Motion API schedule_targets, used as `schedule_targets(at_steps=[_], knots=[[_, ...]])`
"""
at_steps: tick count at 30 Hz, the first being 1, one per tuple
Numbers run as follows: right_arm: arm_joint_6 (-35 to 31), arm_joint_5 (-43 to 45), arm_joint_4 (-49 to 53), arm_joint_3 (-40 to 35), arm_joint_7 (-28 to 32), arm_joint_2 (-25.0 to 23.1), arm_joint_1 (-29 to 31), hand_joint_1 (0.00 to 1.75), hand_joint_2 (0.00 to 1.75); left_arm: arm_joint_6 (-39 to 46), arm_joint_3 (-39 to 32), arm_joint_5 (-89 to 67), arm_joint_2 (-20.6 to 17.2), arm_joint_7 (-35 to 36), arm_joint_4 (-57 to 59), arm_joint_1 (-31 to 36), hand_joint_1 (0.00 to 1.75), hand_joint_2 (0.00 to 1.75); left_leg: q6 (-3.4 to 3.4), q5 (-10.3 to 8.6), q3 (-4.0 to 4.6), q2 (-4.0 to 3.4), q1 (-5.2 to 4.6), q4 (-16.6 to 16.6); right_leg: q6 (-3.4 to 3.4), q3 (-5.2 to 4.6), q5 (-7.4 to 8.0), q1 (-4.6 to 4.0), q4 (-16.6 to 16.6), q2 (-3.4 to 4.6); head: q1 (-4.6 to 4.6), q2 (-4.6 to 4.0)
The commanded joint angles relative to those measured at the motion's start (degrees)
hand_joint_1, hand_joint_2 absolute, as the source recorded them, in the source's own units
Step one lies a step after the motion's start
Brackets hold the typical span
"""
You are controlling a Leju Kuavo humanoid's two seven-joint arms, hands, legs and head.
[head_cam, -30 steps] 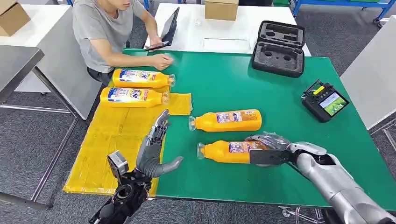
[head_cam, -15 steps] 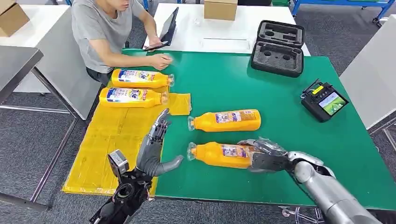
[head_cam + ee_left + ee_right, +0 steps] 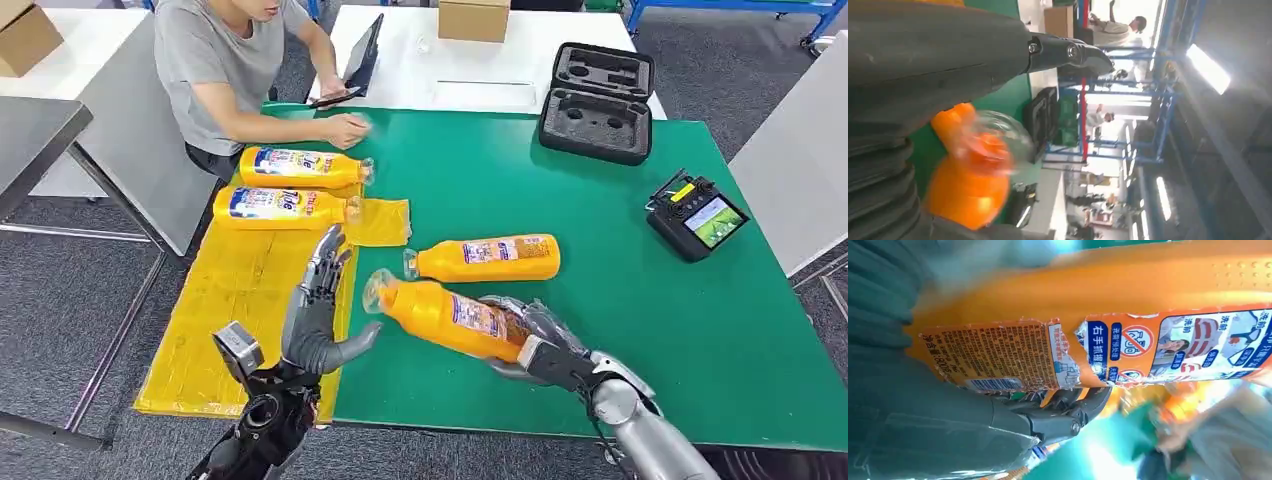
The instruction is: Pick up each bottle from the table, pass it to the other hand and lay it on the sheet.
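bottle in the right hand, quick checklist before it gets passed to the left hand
1. Right hand grips the held bottle around its base end: ok.
2. Bottle lifted off the green table, cap end raised and pointing at the left hand: ok.
3. Left hand holds nothing, fingers apart, palm facing the bottle: ok.
4. Left hand touching the bottle: not yet.
5. Bare room on the yellow sheet below the two laid bottles: ok.
6. Grip firmness: cannot tell.

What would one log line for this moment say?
right hand: holds bottle | left hand: open, waiting | yellow sheet: two bottles laid
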State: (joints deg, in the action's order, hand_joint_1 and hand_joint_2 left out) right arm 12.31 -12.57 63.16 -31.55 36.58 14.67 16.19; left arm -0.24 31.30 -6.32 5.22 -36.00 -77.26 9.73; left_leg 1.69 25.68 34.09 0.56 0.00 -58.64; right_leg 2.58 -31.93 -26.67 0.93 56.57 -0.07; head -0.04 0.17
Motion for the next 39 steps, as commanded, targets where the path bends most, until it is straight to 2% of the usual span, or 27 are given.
schedule_targets(at_steps=[1,5,8,14,31,39], knots=[[-2.13,2.97,8.95,10.33,3.42,-8.09,-7.89,1.75,1.75,1.93,-2.31,1.61,-1.36,-4.0,-5.8,-2.58,0.0,1.75,-0.09,0.04,-0.06,-0.08,0.05,0.02,-0.11,0.04,-0.02,-0.06,-0.02,0.05,0.0,-0.02],[-2.99,4.81,13.88,12.85,3.42,-10.88,-11.8,1.75,1.75,0.54,-2.75,2.69,-1.02,-4.0,-6.4,-3.32,0.0,1.75,-0.15,0.06,-0.16,-0.21,0.08,0.06,-0.18,0.12,0.0,-0.08,-0.07,0.16,-0.02,-0.02],[-4.18,3.38,18.46,14.15,3.42,-12.43,-15.78,1.75,1.75,-1.65,-2.1,2.52,-0.91,-4.0,-5.61,-2.87,0.0,1.75,-0.1,0.01,-0.04,0.05,0.05,0.03,-0.12,0.05,-0.04,-0.05,-0.03,-0.09,0.02,-0.02],[-3.48,3.26,20.66,13.81,3.42,-13.75,-16.6,1.75,1.75,-3.0,-2.21,3.54,-0.59,-4.0,-4.01,-2.4,0.0,1.75,-0.1,0.03,-0.07,-0.05,0.04,0.05,-0.13,0.04,-0.02,-0.04,-0.04,0.01,0.0,-0.02],[10.4,12.88,7.52,9.79,3.42,-21.17,-7.47,1.75,1.75,-8.63,2.12,1.74,-0.66,-4.0,4.81,0.32,0.0,1.75,-0.09,0.0,-0.14,-0.16,0.04,0.1,-0.1,0.08,0.03,-0.04,-0.1,0.08,0.0,-0.02],[7.92,11.93,4.31,9.93,3.42,-21.8,-5.67,1.75,1.75,-9.81,3.17,1.59,-0.74,-4.0,4.42,0.48,0.0,1.75,-0.07,0.0,-0.07,-0.14,0.04,0.06,-0.08,0.03,0.03,-0.03,-0.06,0.08,0.0,-0.02]])
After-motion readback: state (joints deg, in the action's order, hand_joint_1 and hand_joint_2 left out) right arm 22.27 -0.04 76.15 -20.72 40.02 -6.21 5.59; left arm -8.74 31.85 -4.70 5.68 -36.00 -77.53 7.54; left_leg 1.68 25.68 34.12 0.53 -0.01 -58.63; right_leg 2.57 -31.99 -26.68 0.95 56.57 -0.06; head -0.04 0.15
